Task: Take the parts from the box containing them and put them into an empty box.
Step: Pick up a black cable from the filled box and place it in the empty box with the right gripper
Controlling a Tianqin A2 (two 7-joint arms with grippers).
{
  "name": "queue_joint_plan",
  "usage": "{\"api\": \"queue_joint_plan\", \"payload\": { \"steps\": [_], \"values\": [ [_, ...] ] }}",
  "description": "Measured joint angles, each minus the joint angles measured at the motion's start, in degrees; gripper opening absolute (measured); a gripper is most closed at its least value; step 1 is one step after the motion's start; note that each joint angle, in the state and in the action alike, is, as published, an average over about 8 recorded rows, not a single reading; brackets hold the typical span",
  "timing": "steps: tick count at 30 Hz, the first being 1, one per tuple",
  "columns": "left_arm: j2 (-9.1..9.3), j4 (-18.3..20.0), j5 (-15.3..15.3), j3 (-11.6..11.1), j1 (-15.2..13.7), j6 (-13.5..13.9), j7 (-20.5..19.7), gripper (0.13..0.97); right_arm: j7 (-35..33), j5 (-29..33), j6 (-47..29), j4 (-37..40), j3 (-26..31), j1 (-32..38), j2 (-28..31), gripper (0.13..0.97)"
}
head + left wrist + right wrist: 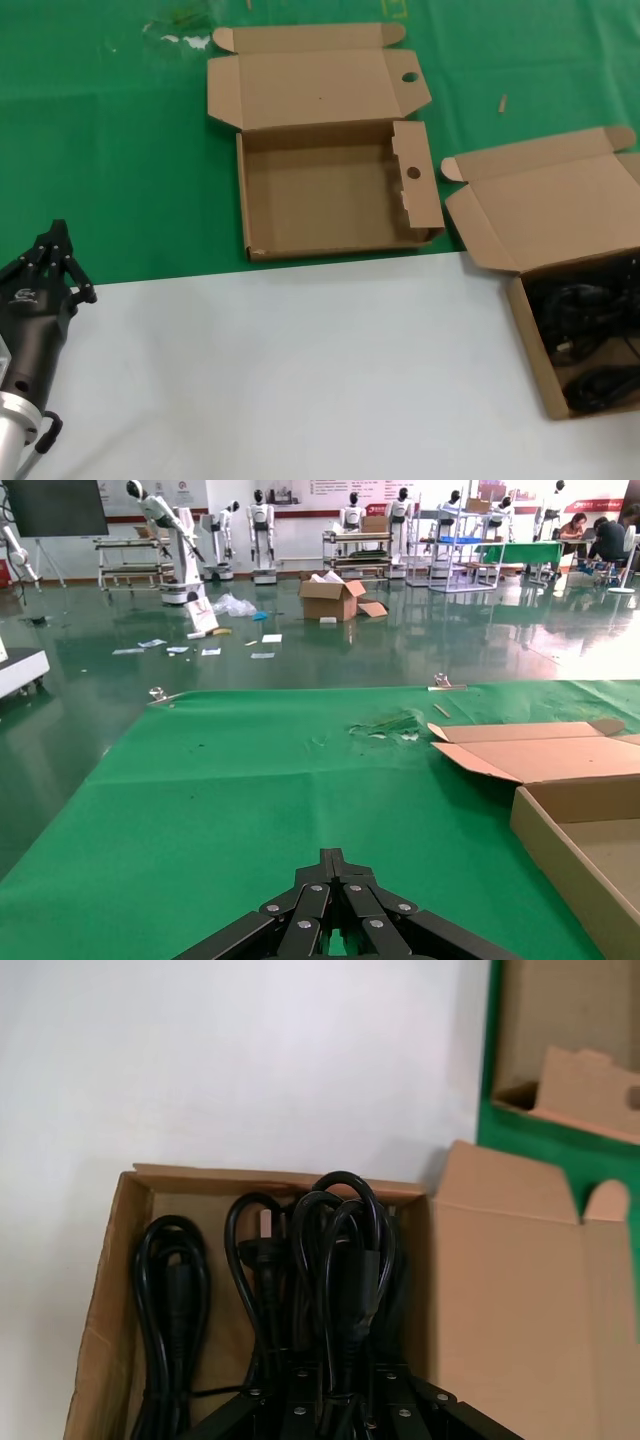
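The shallow brown cardboard mailer box with round-holed flaps [330, 190] is sitting empty on the green cloth [110, 150], so nothing is transferred yet. To its right, the plain-flapped brown cardboard box [560, 225] is holding the coiled black power cables [170, 1310]. The right gripper [335, 1405] is reaching into that box, its fingers closing around one cable bundle [345, 1250]. The left gripper [55, 260] is waiting at the near left, fingers together.

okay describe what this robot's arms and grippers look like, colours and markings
The left gripper is black, with jointed linkage fingers studded with silver screws, a small white logo on its body, a silvery wrist section and a black cable loop. The right gripper shows the same black, screw-studded linkages.
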State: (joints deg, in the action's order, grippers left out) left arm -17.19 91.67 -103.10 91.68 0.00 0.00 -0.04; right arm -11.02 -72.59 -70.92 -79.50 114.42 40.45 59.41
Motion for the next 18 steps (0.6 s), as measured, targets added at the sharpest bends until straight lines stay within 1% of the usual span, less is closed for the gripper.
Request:
{"api": "queue_joint_plan", "payload": {
  "steps": [9,18],
  "values": [
    [0.0,0.0,0.0,0.0,0.0,0.0,0.0,0.14,7.3,2.0,-6.3,-6.7,-0.4,4.5,1.9,0.201],
    [0.0,0.0,0.0,0.0,0.0,0.0,0.0,0.14,9.7,3.2,-9.4,-8.1,-0.5,5.5,3.3,0.201]
  ]
}}
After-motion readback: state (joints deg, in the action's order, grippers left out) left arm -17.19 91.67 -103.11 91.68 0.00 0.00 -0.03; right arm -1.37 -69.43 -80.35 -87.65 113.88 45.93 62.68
